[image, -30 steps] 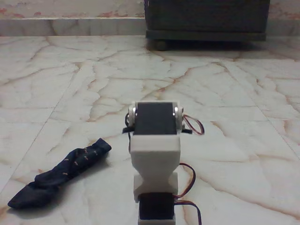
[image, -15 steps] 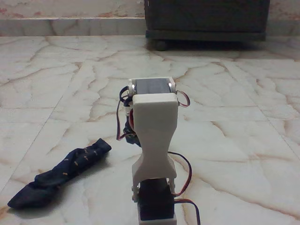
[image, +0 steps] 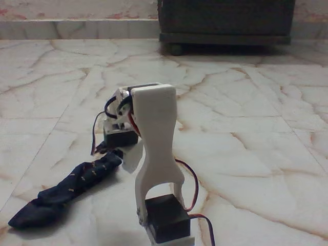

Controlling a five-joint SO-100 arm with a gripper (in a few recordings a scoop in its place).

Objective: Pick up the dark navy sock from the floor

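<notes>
Arm (image: pixel 154 148) is swung toward picture left in the fixed view, with the gripper (image: pixel 105 147) low and apparently right at the near tip of the sock (image: pixel 64 188); the black servo block and wires cover the fingers, so I can't tell if it's open or closed, or whether it touches fabric at all. Sock lies flat on the floor (image: pixel 246 118), running away from the gripper toward the lower left, with its bunched toe end at the far end from the gripper. Risks as I see them: it's lined up on the very end of the sock, so a pinch there probably catches just an edge of cloth, and limp fabric could slide out on the lift. Glossy tile gives little friction, so a closing finger could just push the sock away instead of trapping it. If it comes down too hard, fingertips could jam on the tile. Loose wires hang close to the sock and might snag.
</notes>
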